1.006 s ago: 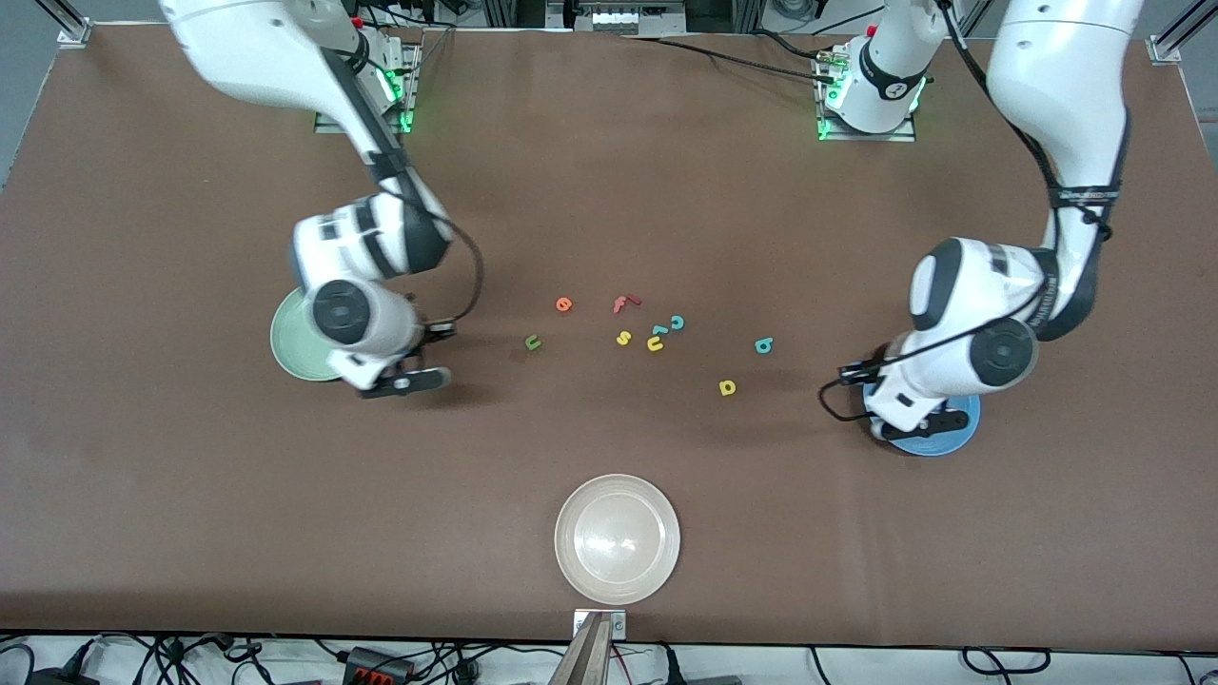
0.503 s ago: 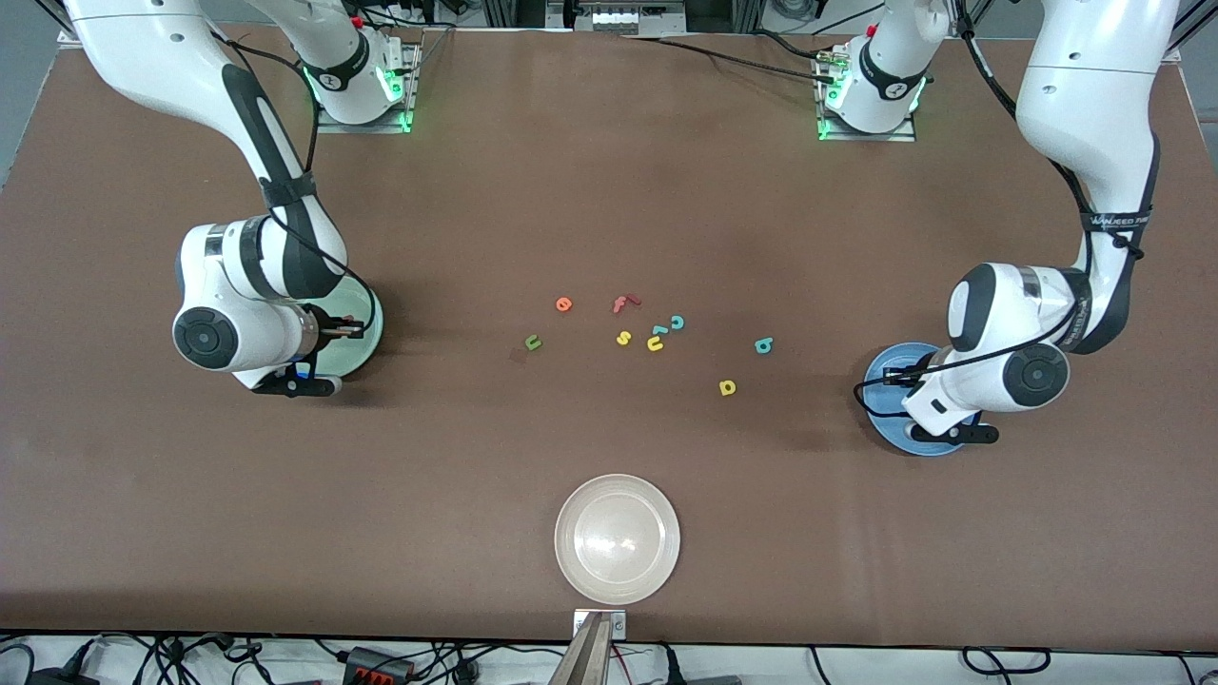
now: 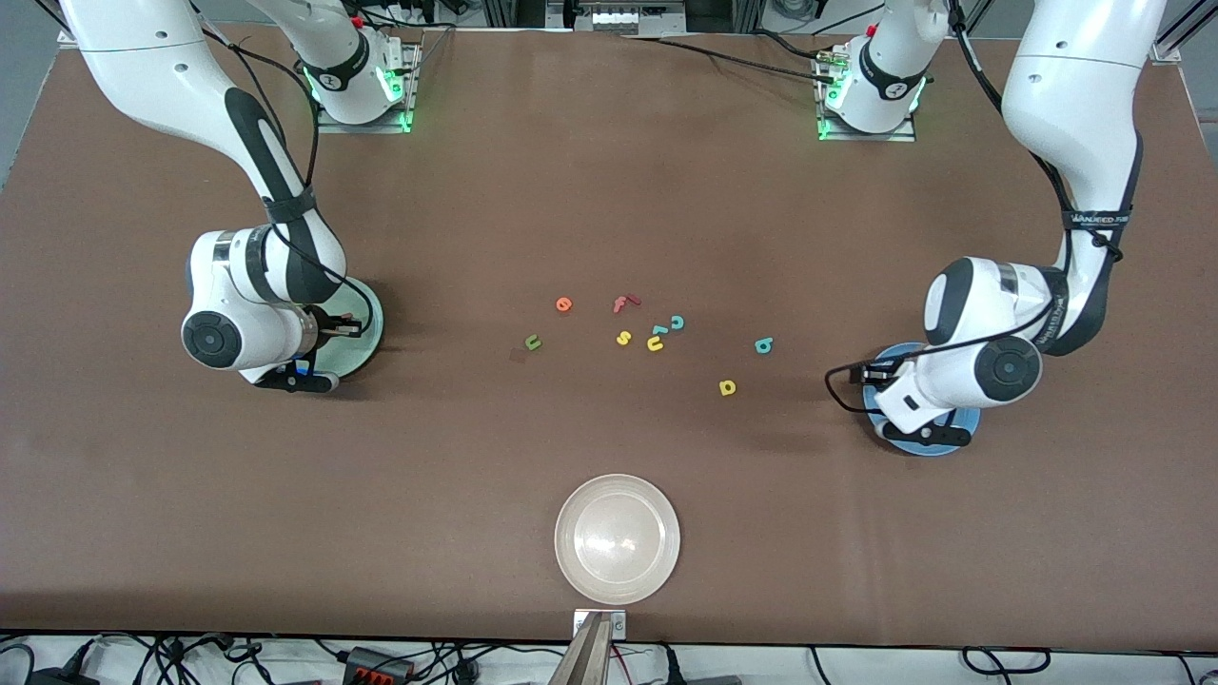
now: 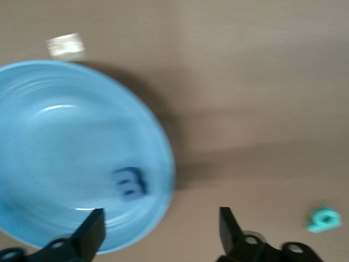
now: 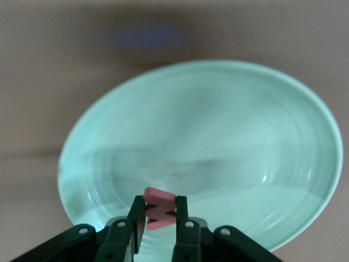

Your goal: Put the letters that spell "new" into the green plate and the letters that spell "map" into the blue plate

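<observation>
Right wrist view shows me my right gripper (image 5: 159, 221) clamping the red-pink foam w (image 5: 160, 214) over the glossy, shallow-rimmed green plate (image 5: 229, 131). My left gripper (image 4: 162, 232) hangs with fingers spread wide over the smooth round blue plate (image 4: 49, 147), where the blue m (image 4: 130, 183) lies flat and released. Toward the right arm's end from the blue plate lie the teal p (image 3: 762, 345), yellow a (image 3: 727, 387), orange e (image 3: 563, 304) and green n (image 3: 533, 342) on the matte brown table (image 3: 609, 190).

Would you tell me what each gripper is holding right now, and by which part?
The right gripper pinches the red-pink w by its outer edges; the left gripper holds nothing.
</observation>
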You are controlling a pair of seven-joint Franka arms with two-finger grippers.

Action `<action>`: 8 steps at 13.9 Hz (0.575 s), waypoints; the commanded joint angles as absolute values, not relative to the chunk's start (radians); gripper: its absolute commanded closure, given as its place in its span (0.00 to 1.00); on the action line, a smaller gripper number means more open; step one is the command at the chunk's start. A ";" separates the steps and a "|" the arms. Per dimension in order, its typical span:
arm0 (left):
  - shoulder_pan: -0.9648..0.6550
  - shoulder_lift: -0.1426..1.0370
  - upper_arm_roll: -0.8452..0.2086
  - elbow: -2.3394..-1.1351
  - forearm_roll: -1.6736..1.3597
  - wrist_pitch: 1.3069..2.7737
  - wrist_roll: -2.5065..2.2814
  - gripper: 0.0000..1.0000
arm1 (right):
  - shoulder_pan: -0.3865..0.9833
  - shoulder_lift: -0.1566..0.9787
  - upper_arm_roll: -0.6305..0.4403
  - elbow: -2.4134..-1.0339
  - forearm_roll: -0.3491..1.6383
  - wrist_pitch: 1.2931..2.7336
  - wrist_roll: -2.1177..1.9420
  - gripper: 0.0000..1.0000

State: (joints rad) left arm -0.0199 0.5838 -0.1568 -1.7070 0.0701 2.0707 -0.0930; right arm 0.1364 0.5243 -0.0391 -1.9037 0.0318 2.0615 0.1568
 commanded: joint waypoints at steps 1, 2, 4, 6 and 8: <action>-0.031 0.571 -0.230 -1.695 0.094 2.089 -0.095 0.00 | 0.141 0.476 -0.028 -1.847 0.037 2.046 0.181 0.00; -0.058 0.577 -0.232 -1.677 0.094 2.104 -0.095 0.00 | 0.135 0.489 -0.022 -1.803 0.043 2.046 0.183 0.00; -0.127 0.603 -0.230 -1.632 0.084 2.108 -0.188 0.00 | 0.179 0.500 -0.009 -1.778 0.043 2.049 0.189 0.00; -0.187 0.655 -0.229 -1.593 0.092 2.112 -0.349 0.00 | 0.219 0.499 -0.018 -1.782 0.031 2.042 0.256 0.00; -0.213 0.698 -0.222 -1.566 0.089 2.178 -0.405 0.00 | 0.229 0.491 -0.011 -1.778 0.035 2.026 0.264 0.00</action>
State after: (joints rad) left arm -0.1934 0.6265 -0.2331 -1.6334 0.0701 2.1352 -0.3434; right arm 0.2252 0.4935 -0.0144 -1.7884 0.0344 2.0497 0.2407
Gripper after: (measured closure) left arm 0.000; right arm 0.022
